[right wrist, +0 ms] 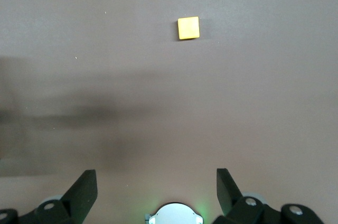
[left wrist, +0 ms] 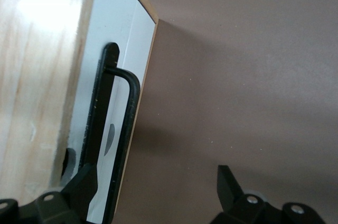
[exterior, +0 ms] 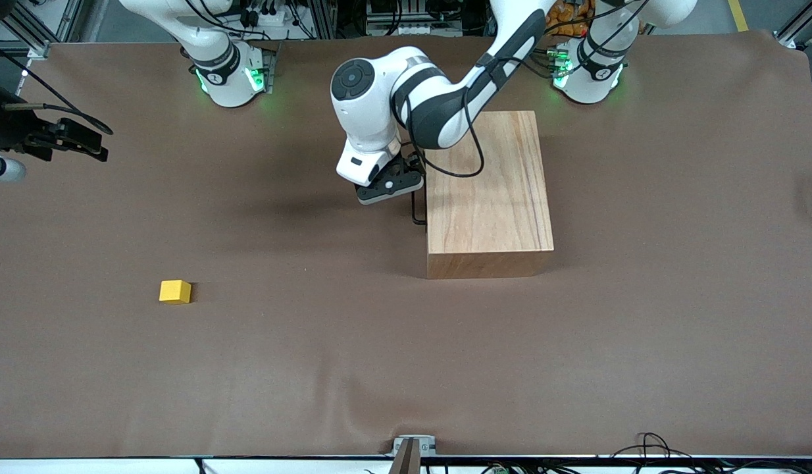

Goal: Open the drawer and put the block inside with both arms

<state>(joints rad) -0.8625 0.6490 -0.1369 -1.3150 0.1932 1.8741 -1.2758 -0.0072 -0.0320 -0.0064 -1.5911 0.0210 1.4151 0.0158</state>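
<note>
The light-wood box [exterior: 488, 197] stands mid-table with its drawer shut. The drawer's white front [left wrist: 103, 76] faces the right arm's end and carries the black wire handle [exterior: 416, 212], which also shows in the left wrist view [left wrist: 127, 113]. My left gripper [exterior: 391, 187] is open right at the drawer front. In the left wrist view the left gripper [left wrist: 156, 195] has the handle between its fingers, close to one finger [left wrist: 84, 184]. The yellow block [exterior: 175, 291] lies on the cloth, nearer the front camera, toward the right arm's end. My right gripper [exterior: 93, 141] is open and empty, high over that end, and it [right wrist: 156, 195] looks down on the block [right wrist: 188, 27].
A brown cloth [exterior: 353, 368] covers the whole table. The two green-lit arm bases [exterior: 231, 76] stand along the table's edge farthest from the front camera. A small metal clamp [exterior: 412, 447] sits at the nearest edge.
</note>
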